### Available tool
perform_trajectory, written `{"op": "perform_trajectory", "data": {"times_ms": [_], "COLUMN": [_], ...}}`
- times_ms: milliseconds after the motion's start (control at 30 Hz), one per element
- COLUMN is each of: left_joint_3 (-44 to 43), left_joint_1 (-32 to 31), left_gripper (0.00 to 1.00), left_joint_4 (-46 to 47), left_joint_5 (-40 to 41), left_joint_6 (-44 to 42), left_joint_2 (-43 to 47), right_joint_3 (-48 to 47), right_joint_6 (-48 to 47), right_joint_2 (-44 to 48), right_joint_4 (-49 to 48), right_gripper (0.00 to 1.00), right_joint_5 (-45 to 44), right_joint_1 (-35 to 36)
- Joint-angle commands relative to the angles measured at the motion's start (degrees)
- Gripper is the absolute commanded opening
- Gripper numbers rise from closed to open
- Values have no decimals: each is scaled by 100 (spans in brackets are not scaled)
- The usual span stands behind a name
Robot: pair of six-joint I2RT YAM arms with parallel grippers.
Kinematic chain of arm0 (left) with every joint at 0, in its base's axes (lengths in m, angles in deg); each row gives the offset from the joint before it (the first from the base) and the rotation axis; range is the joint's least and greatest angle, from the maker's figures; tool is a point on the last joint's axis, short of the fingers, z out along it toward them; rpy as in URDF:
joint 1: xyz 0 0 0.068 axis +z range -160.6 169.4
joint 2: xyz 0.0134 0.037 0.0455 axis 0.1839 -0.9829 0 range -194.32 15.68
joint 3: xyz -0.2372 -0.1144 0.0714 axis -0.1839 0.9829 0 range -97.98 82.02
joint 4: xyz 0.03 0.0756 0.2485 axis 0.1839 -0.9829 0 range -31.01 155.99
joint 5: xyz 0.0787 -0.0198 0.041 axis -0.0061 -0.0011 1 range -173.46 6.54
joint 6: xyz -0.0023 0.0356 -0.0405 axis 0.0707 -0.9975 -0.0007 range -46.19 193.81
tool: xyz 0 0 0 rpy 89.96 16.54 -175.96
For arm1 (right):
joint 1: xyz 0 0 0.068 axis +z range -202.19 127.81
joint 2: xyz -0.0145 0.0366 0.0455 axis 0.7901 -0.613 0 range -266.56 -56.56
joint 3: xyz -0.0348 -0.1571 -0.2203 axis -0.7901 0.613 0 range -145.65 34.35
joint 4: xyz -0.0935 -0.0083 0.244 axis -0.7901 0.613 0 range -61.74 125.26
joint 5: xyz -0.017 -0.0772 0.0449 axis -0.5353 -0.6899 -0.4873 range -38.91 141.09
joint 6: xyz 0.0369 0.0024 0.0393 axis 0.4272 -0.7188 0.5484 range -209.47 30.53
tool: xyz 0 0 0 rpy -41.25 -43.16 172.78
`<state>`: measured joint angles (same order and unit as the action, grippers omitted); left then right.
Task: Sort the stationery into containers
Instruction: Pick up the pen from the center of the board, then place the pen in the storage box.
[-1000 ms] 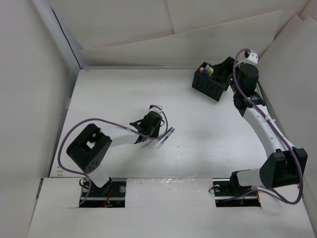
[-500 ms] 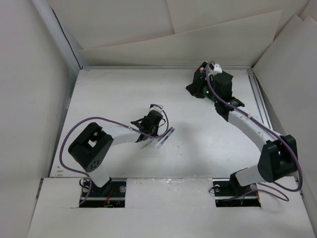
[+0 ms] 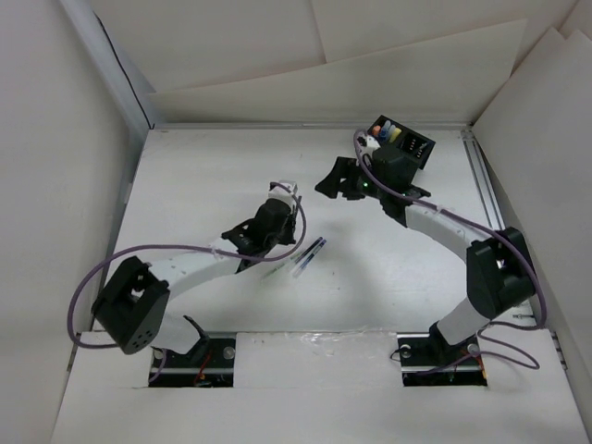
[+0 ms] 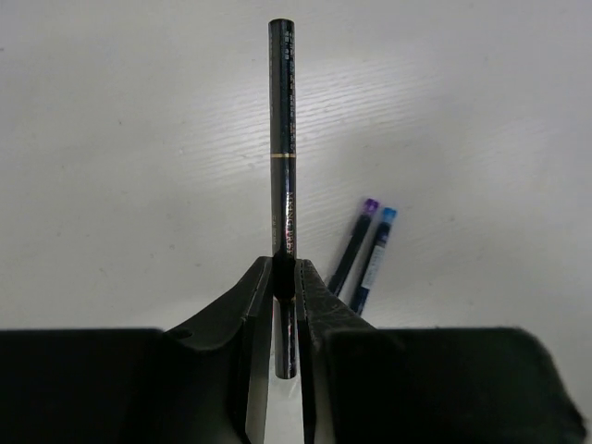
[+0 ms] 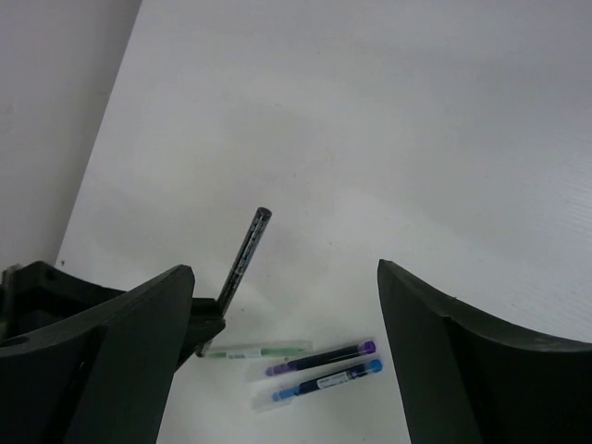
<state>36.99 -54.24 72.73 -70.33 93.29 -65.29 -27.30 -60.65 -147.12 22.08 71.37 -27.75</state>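
L gripper (image 4: pixel 285 277) is clenched on a thin dark pen (image 4: pixel 283 139), which sticks straight out past the fingertips. Just beside it on the table (image 3: pixel 203 185) lie 3 pens, none touched: a pale green pen (image 5: pixel 254 351), a purple-capped pen (image 4: pixel 354 245) & a blue-capped pen (image 4: pixel 374 259), the last 2 side by side. Farther back, R gripper (image 5: pixel 285 277) hangs over bare table w/ jaws spread wide, nothing btwn them. At the far edge, the black organiser box (image 3: pixel 414 153) holds blue, yellow & orange-tipped items, apart from both grippers.

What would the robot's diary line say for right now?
left fingers: shut on dark pen | right fingers: open, empty | table: three loose pens | box: holds coloured markers
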Motion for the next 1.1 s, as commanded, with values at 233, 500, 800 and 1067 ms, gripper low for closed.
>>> {"op": "perform_trajectory", "data": {"times_ms": [233, 500, 800, 1067], "left_joint_3": [452, 566, 566, 619], "left_joint_1": [4, 4, 4, 4], "left_gripper": [0, 0, 0, 8], "left_joint_4": [732, 898, 899, 899], "left_joint_5": [-891, -1014, -1066, -1119], "left_joint_6": [170, 222, 222, 222], "left_joint_2": [776, 828, 828, 828], "right_joint_3": [-207, -260, -199, -146], "right_joint_6": [299, 467, 581, 581], "right_joint_2": [-585, -892, -998, -998], "right_joint_4": [-788, -1149, -1325, -1377], "right_gripper": [84, 51, 26, 16], "right_joint_5": [538, 891, 996, 996], "right_joint_1": [526, 579, 579, 579]}}
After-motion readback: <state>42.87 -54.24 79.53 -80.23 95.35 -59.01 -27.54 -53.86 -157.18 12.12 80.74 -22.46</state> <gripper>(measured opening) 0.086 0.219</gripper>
